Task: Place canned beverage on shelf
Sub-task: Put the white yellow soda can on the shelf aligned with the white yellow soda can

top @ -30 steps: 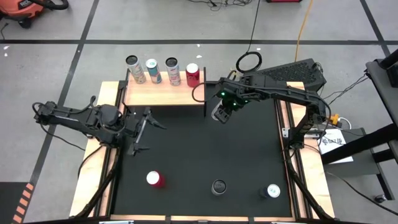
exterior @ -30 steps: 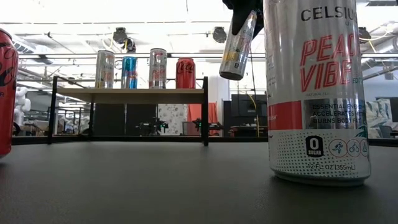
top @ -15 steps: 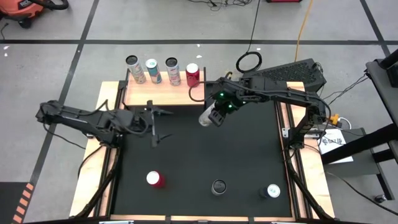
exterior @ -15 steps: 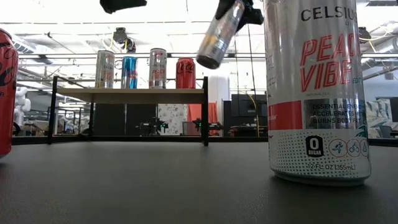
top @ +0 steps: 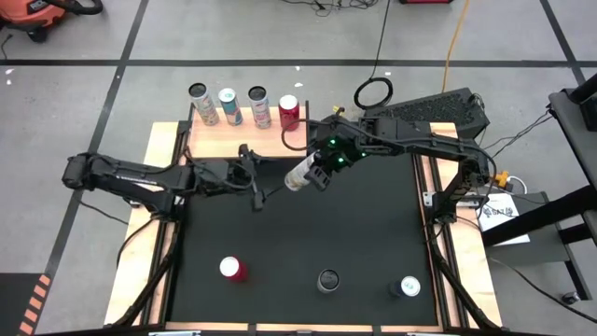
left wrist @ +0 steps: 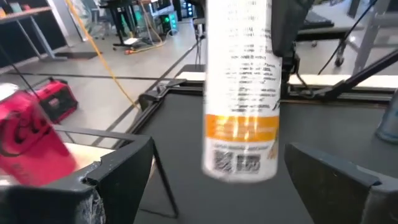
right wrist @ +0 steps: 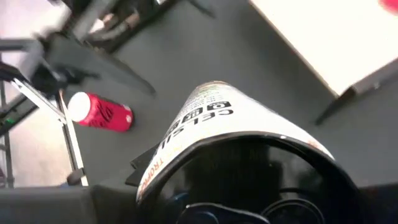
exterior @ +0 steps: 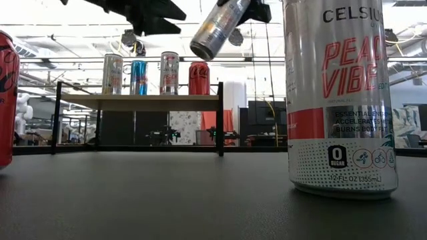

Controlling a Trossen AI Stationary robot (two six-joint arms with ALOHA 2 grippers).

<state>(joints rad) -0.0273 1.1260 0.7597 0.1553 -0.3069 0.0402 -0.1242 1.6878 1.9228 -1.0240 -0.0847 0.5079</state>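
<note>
Now tilted hard over, bottom end swung toward the left arm: a slim silver can (top: 300, 174) clamped by its top in the right gripper (top: 320, 166), aloft over the far half of the table (top: 373, 243), just off the shelf's near right corner. Facing it, just beside that free end, the left gripper (top: 252, 177), fingers (left wrist: 106, 186) spread wide, the can's lower part framed between them in the left wrist view but not yet touched. Reads as a handover set up in mid-air, or a second grip to steady the can; placement itself not begun. Along the far edge of the shelf (top: 247, 142), four cans upright in a row; the near strip of the board bare.

Against a second ago: can then near upright, farther from the shelf's right leg; left gripper then back near the table's left edge, clear of it. Unmoved along the table's near edge: red can (top: 230, 269), dark can (top: 328, 280), white can (top: 409, 287).
</note>
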